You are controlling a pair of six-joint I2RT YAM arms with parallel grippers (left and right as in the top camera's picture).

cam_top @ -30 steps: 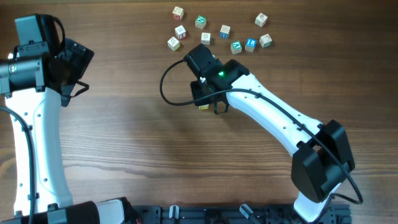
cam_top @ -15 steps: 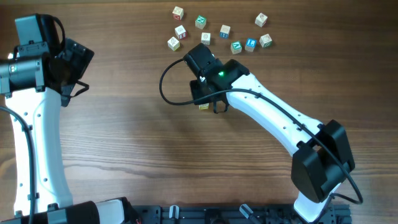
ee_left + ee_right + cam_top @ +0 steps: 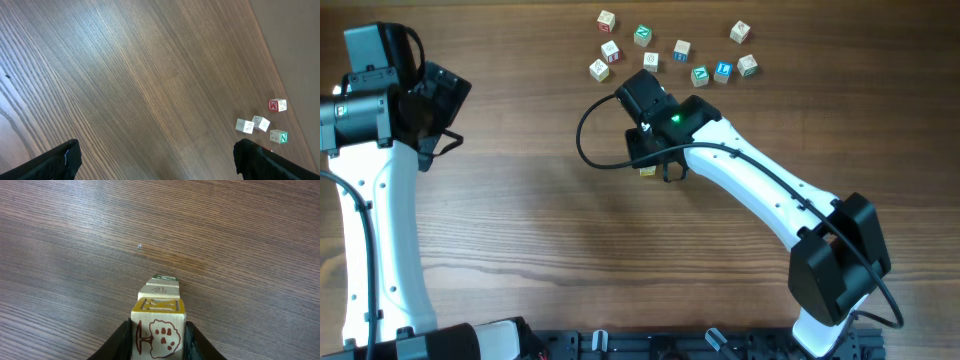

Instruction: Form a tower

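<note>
Fingers (image 3: pixel 123 341) of the right gripper (image 3: pixel 159 342) are pressed against both sides of a yellow-edged cube (image 3: pixel 159 325) printed with a red-brown tree. This cube is seen as the top of the tower (image 3: pixel 162 286), with a pale cube and a green-marked one lined up beneath it. From overhead, the tower is found near the middle of the table (image 3: pixel 520 230), mostly hidden under the right wrist. Loose cubes (image 3: pixel 670 45) are scattered beyond it, apart from it. The left gripper (image 3: pixel 156 162) is held wide open over bare wood at the left side.
</note>
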